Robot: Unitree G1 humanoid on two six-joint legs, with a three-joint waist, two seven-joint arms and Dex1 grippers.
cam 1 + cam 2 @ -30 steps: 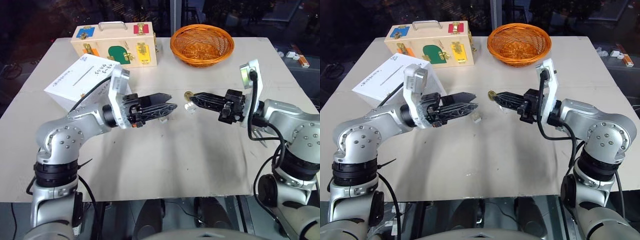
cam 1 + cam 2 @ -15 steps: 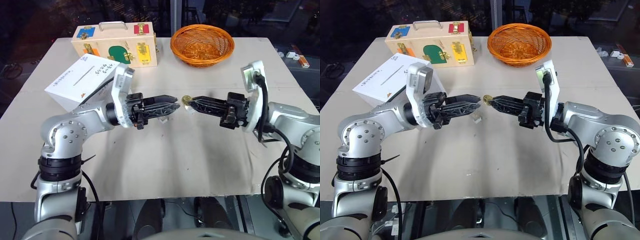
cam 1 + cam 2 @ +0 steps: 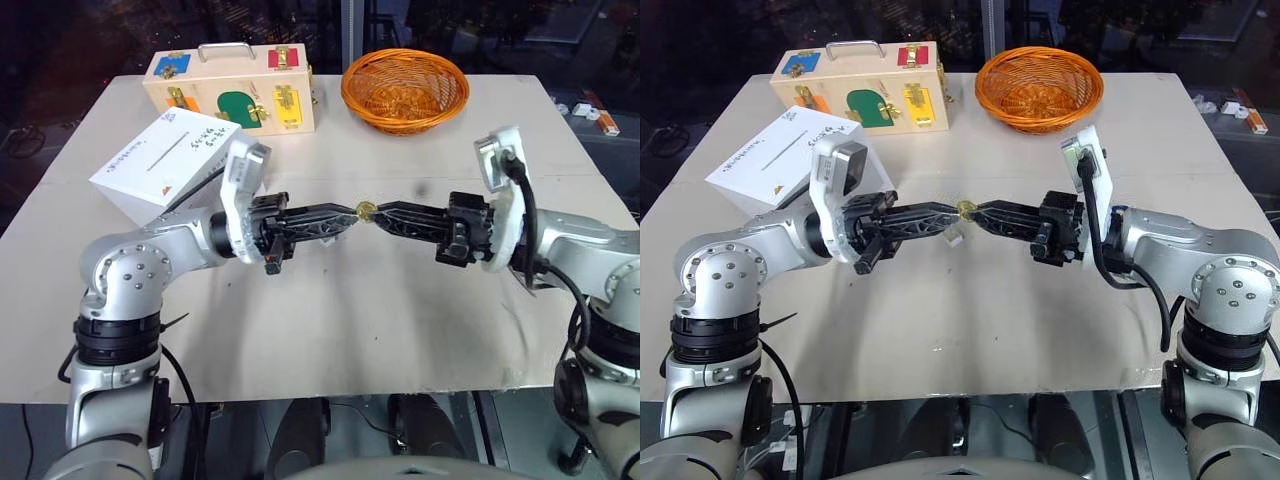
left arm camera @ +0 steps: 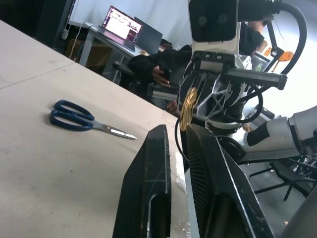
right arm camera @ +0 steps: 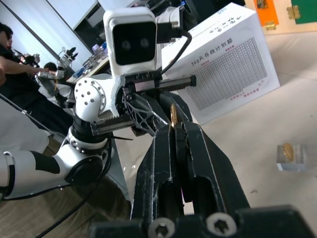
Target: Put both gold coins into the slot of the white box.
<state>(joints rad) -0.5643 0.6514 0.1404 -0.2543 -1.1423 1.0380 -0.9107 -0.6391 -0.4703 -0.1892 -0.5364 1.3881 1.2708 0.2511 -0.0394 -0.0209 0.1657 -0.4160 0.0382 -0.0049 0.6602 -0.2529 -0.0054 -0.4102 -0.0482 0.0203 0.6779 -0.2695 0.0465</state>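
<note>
one gold coin (image 3: 367, 210) edge-up between both gripper tips, midair

The white box (image 3: 165, 160) has black small print, a fine grid side and an orange triangle. The basket (image 3: 404, 88) is orange, the scissors (image 4: 74, 115) blue, the desk (image 3: 330, 320) beige.

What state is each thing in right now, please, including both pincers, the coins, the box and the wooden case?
Right pincer: shut on one gold coin, held above the table.
Left pincer: tips meeting that coin from the other side, nearly closed.
Second gold coin: resting on a small clear block on the table.
White box: on the table, slot on top, nothing in it.
Wooden case: closed, latches fastened.
Basket: upright, empty.
</note>
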